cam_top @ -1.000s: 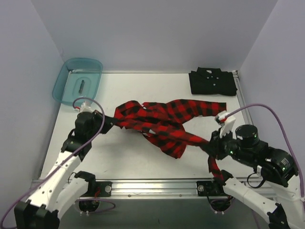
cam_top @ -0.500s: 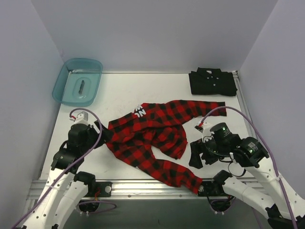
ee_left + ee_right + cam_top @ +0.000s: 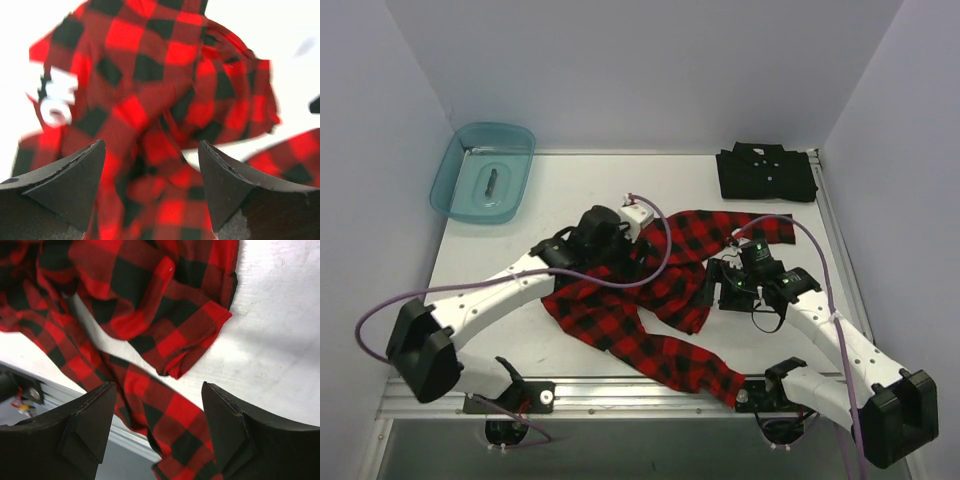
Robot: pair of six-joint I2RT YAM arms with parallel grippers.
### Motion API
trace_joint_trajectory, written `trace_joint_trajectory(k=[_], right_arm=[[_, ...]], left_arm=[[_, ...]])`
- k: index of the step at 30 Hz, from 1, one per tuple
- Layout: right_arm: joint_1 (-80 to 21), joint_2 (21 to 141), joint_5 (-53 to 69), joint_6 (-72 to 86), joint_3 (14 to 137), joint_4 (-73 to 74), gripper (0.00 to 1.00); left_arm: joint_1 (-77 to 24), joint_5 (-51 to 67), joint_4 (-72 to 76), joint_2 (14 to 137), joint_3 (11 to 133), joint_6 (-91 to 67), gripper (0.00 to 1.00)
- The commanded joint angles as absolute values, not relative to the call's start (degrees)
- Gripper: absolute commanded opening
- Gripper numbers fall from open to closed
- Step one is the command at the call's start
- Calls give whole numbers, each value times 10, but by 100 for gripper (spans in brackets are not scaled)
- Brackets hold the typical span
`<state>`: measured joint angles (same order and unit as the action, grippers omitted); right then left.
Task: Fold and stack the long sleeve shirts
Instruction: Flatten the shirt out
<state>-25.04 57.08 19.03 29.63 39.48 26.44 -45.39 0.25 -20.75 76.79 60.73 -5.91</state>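
The red-and-black plaid shirt (image 3: 650, 290) lies crumpled on the middle of the table, one sleeve trailing to the front rail. Its white letters (image 3: 52, 97) show in the left wrist view. The black shirt (image 3: 765, 172) lies folded at the back right. My left gripper (image 3: 618, 250) hovers over the plaid shirt's upper part, open (image 3: 150, 165), with only cloth below its fingers. My right gripper (image 3: 715, 290) stands at the shirt's right side, open (image 3: 157, 410), above a plaid sleeve (image 3: 175, 415) and holding nothing.
A translucent teal bin (image 3: 450, 180) with a small dark object inside sits at the back left. A metal rail (image 3: 640, 390) runs along the table's near edge. Walls close in on three sides.
Both grippers opened and let go of the plaid shirt, which dropped from stretched to crumpled on the table. The left arm swung in over its middle; the right moved up to its right side.
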Motion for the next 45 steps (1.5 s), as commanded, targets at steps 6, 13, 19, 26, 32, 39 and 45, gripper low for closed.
trace_joint_trajectory(k=[6,13,19,26,32,39,45], right_arm=[[-216,617,264,401,303,66,70],[-214,673,265,434,272,4,70],[-216,722,262,447,250,-48,69],[-216,750,272,448,239,-68,60],[-216,732,265,438,236,-29,17],[-214,610,236,407,233,127,0],[-209,451,180,385,256,307,0]], left_arm=[[-478,59,-174,935,736,159,77],[-488,86,-207,1009,793,188,73],[-490,88,-225,1049,816,191,63],[-489,89,-236,1058,816,197,22],[-484,56,-235,1047,835,193,0],[-381,-14,-201,1020,891,97,0],[-259,-75,-143,1026,918,3,0]])
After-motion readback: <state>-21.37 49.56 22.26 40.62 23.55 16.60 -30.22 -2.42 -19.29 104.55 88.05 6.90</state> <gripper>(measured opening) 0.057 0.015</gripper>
